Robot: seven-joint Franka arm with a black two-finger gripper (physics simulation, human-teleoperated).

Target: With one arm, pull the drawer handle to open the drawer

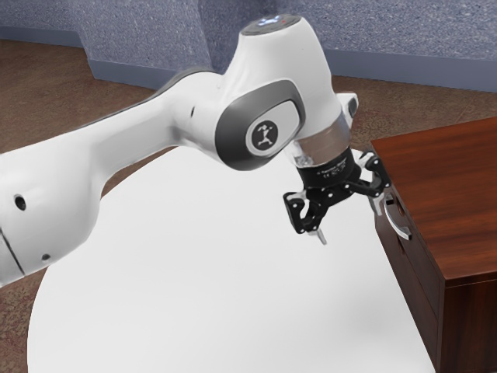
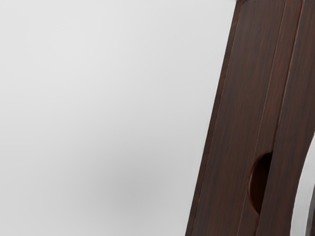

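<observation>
Reaching in from the left of the exterior view, the white arm crosses the middle of the frame and bends down toward the dark wooden cabinet at the right edge. Its black gripper hangs just right of centre with its fingers spread well apart, clamped on nothing. One finger points down and left over the white table, and the other stands close by the cabinet's front face. The drawer takes up the top of that face, at the right-middle of the frame, and its front looks level with the panel below it. The curved silver handle sits on the drawer front just beside the nearer finger; whether they touch I cannot tell. Brown floor and a blue-grey wall show across the upper part of the frame. Turning to the wrist view, the cabinet runs as a slanted band of dark wood beside the bare table. A dark rounded recess is cut into the wood, and a pale sliver of the handle curves just past it, on the side away from the table. A soft grey shadow lies on the table near the wood.
</observation>
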